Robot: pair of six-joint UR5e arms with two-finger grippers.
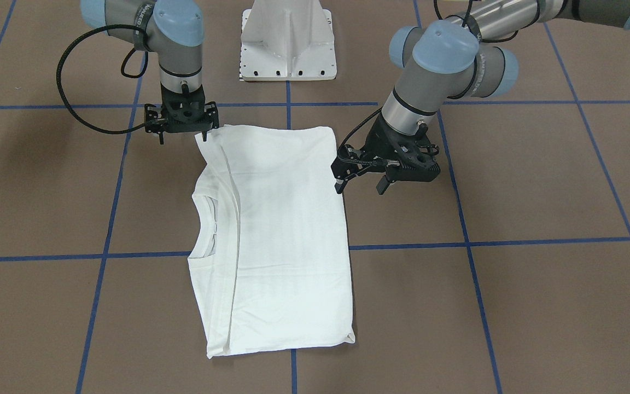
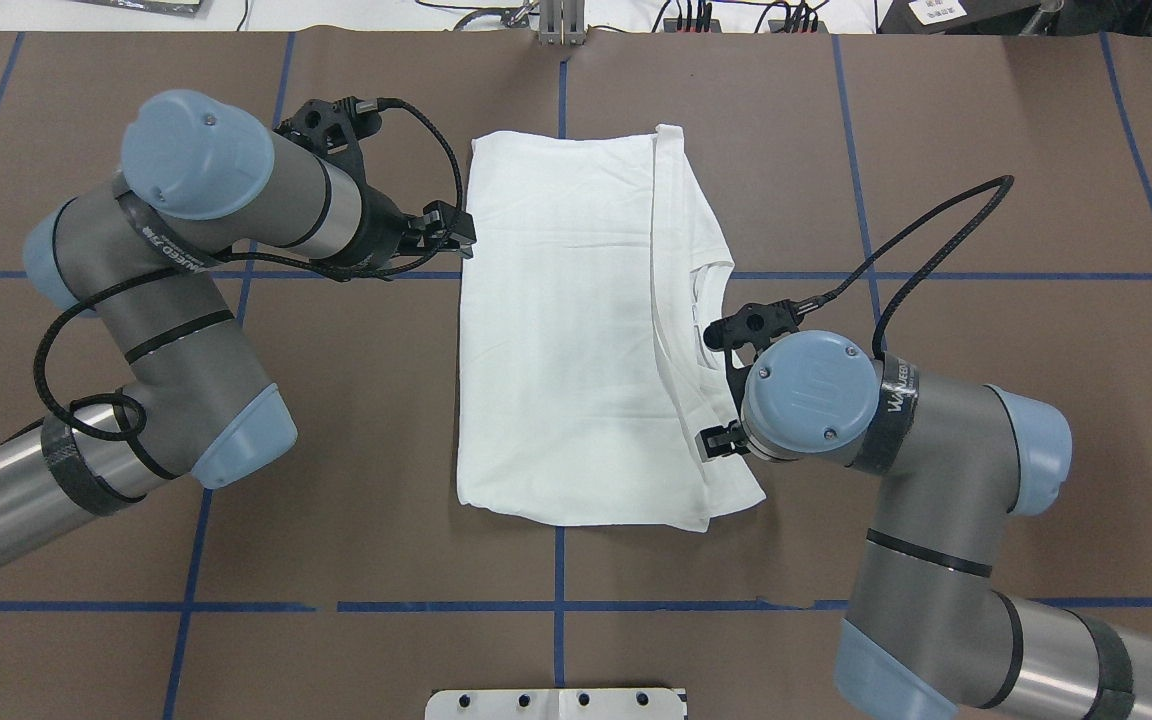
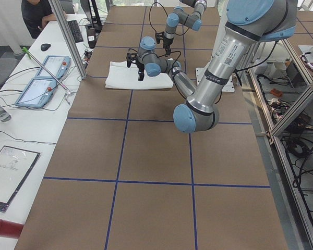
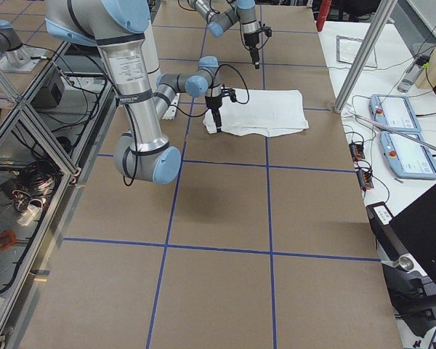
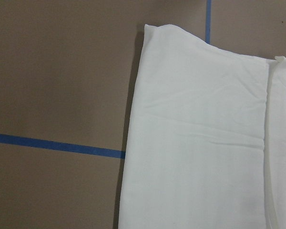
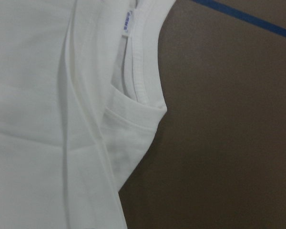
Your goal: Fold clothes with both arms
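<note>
The white shirt lies folded into a long flat rectangle on the brown table. Its ribbed collar and small label show on the long side nearer my right arm. My left gripper hangs open just off the opposite long edge, with nothing between its fingers. My right gripper stands open over the collar-side corner nearest the robot's base. In the overhead view the right wrist covers most of it. Neither wrist view shows fingers. The left wrist view shows the shirt's far corner.
The white pedestal base stands at the table's near edge between the arms. Blue tape lines grid the brown surface. A side table with control tablets and a person lies beyond the far edge.
</note>
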